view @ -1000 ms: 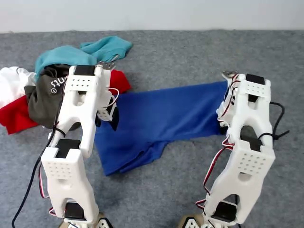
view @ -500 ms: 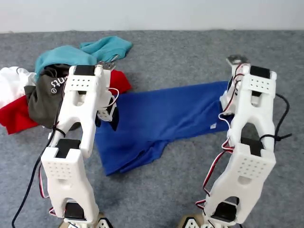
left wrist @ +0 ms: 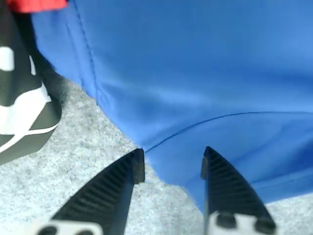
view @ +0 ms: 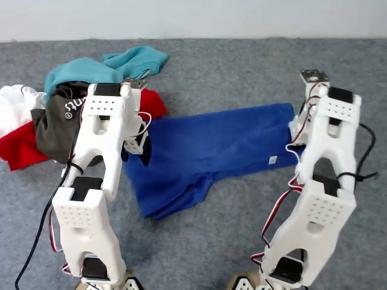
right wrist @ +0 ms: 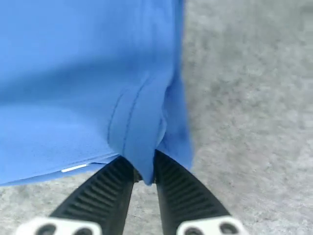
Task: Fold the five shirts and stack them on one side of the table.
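Right arm (view: pixel 329 139) has swung out toward 3 o'clock over the last second and dragged the blue shirt (view: pixel 211 148) with it. The shirt is pulled flatter now, and its corner down at 7 o'clock has slid a bit toward the middle. Left arm (view: pixel 106 133) hasn't budged. The right gripper (right wrist: pixel 144 169) has its fingers (right wrist: pixel 115 183) pinched together on a bunched fold of the shirt's 3 o'clock edge, with fabric squeezed right between the tips. The left gripper (left wrist: pixel 171 159) has its fingers (left wrist: pixel 122 178) apart, sitting over the shirt's 9 o'clock hem where blue cloth meets the grey worktop (view: pixel 242 66). I can't tell if they're actually touching the cloth. The shirt lies spread across the middle of the worktop between the two arms, and a small white tag (view: pixel 273 160) shows near its 4 o'clock side. The other four are in a messy heap at about 10 o'clock. The teal shirt (view: pixel 121 63) is farthest back, the dark grey shirt (view: pixel 54 130) is on top, the red shirt (view: pixel 18 151) is under it, and the white shirt (view: pixel 12 106) is at the far 9 o'clock edge.
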`<state>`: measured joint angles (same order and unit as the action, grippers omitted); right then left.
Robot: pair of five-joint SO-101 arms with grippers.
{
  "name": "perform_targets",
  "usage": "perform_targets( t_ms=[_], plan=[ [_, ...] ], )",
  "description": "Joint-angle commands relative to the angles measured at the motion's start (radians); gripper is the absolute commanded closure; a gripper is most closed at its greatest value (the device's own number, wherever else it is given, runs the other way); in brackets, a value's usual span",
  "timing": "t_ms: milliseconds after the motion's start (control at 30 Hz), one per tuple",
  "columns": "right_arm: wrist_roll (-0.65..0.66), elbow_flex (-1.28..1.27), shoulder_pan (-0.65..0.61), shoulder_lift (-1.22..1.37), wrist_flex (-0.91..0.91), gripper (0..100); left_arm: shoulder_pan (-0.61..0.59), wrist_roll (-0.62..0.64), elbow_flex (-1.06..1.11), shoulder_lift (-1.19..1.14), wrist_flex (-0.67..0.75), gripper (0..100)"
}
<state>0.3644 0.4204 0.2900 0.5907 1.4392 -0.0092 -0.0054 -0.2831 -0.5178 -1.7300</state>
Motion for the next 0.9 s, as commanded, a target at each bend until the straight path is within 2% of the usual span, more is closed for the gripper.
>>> perform_targets(
  t_ms=[0, 567, 867],
  plan=[
    [-0.003, 0.041, 0.045, -0.002, -0.016, 97.5, 0.008, -0.011, -0.002, 0.060, -0.020, 80],
    [0.011, 0.044, 0.047, 0.137, -0.074, 96.6, 0.008, -0.011, -0.002, 0.060, -0.023, 80],
    [0.011, 0.044, 0.047, 0.137, -0.012, 77.1, 0.008, -0.011, -0.002, 0.060, -0.023, 80]
  ],
)
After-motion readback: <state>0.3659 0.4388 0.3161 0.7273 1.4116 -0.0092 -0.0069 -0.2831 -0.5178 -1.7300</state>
